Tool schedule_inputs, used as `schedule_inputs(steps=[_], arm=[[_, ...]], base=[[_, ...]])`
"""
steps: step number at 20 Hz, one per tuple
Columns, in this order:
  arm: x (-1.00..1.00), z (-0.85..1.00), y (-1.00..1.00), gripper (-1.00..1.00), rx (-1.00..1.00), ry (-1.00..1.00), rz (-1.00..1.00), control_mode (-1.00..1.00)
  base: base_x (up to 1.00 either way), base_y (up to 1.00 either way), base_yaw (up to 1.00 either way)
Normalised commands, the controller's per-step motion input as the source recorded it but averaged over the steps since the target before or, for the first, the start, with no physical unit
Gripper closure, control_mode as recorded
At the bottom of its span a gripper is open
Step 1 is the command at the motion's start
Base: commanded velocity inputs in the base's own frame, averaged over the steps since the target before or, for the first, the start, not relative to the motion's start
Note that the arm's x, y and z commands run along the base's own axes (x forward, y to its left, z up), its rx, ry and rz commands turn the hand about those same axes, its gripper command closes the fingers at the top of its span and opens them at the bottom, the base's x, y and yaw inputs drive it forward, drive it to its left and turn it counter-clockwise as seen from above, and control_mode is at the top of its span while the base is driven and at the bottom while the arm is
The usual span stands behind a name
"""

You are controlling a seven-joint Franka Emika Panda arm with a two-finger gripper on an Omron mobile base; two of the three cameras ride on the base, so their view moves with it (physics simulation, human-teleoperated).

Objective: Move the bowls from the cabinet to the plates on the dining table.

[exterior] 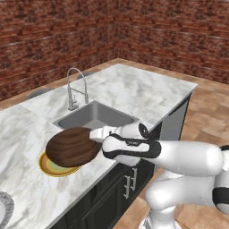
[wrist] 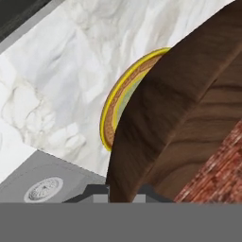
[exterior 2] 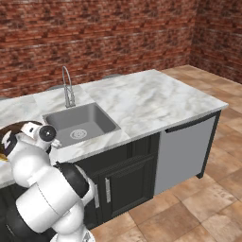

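Note:
A reddish-brown wooden bowl [exterior: 71,146] hangs tilted just over the yellow-rimmed plate [exterior: 53,169] on the marble dining table [exterior: 134,89], left of the sink. My gripper [exterior: 92,135] is shut on the bowl's rim from the right. In the hand view the bowl [wrist: 184,118] sits between the fingertips [wrist: 97,191], my gripper [wrist: 120,194] is closed on its edge, and the plate's yellow rim [wrist: 109,111] peeks out behind it. The right base view shows the bowl [exterior 2: 14,128] behind my arm. I cannot tell whether bowl and plate touch. The cabinet is out of view.
The steel sink [exterior: 95,117] with its arched tap [exterior: 74,87] lies just right of the plate. A pale plate [exterior: 3,208] sits at the table's near left corner. Dark base cupboards [exterior 2: 123,182] and a grey panel [exterior 2: 184,151] front the island; tiled floor lies to the right.

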Motion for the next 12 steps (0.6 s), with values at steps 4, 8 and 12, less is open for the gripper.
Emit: schedule_inputs(steps=[4,8,12], arm=[[0.28,-0.24,0.14,1.00,0.00,0.00,0.06,-1.00],[0.30,-0.28,0.11,1.00,0.00,0.00,0.06,-1.00],[0.33,-0.30,0.06,1.00,0.00,0.00,0.06,-1.00]], base=[[0.00,0.00,0.00],[0.00,0.00,0.00],[0.00,0.00,0.00]])
